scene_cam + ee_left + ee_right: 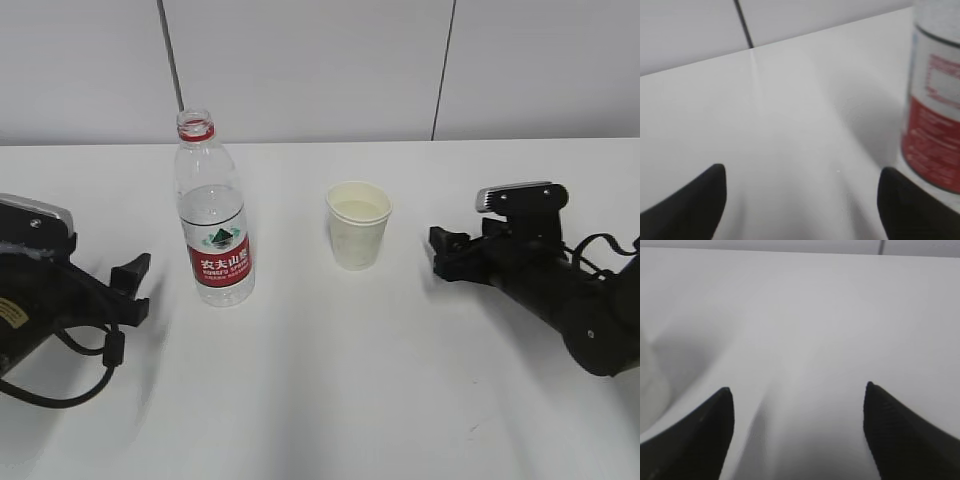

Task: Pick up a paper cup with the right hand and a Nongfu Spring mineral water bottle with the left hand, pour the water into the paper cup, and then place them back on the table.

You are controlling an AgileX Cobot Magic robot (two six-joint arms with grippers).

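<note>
The Nongfu Spring bottle (214, 213) stands upright on the white table (330, 400), uncapped, with a red neck ring and red label. The paper cup (358, 225) stands upright to its right with liquid inside. My left gripper (132, 288) is open and empty, left of the bottle, apart from it. In the left wrist view the bottle (935, 100) shows at the right edge, beyond the open gripper (802, 182). My right gripper (447, 252) is open and empty, right of the cup. In the right wrist view the gripper (797, 395) is open; the cup (649, 385) blurs at the left edge.
A grey wall with dark panel seams (170, 60) runs behind the table's far edge. The black arms move low over the table at the left (40, 300) and right (560, 290) sides.
</note>
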